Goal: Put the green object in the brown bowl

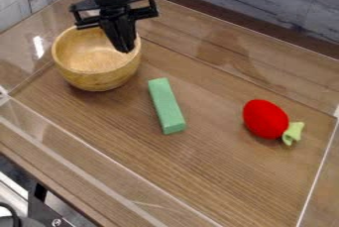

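Light-green rectangular bar (166, 105) is lying ungrasped on the wooden tabletop (225, 162); the gripper (123, 43), closed empty, is hovering over the round light-brown wooden bowl (95, 57), needing regrasp.

bowl (95, 58) at left, bar (166, 105) just right, strawberry toy (267, 119) far right

Gripper (123, 43) closed, empty, positioned over brown bowl (95, 56) far rim, green object (166, 104) laid flat on table (225, 167), red strawberry toy (268, 120) located right of it

Arm upper left, fingers (123, 43) closed, pointing down.
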Robot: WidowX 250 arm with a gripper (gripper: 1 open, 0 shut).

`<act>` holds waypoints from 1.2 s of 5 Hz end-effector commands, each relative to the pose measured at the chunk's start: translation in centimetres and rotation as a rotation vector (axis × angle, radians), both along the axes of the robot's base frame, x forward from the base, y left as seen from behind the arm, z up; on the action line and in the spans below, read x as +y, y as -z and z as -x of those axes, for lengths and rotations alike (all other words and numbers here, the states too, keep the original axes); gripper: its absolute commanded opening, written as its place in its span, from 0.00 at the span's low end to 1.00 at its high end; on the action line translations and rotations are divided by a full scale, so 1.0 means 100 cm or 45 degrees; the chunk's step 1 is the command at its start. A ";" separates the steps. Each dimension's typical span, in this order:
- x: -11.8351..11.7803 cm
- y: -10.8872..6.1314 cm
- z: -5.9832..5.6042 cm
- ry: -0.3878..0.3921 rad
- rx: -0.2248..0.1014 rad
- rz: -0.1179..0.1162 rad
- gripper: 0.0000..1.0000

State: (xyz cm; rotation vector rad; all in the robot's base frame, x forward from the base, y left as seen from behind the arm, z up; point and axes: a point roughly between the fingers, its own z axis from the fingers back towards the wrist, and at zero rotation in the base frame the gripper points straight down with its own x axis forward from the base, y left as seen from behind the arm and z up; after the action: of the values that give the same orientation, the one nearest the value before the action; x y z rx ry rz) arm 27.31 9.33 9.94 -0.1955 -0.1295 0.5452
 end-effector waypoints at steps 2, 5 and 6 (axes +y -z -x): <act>-0.017 0.006 0.002 0.032 -0.036 -0.035 0.00; -0.008 -0.008 -0.002 0.059 -0.050 -0.054 0.00; -0.005 -0.008 0.004 0.076 -0.050 -0.061 0.00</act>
State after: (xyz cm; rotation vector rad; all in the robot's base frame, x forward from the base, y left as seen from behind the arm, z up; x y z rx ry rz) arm 26.72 8.47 9.53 -0.1735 -0.1281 0.4879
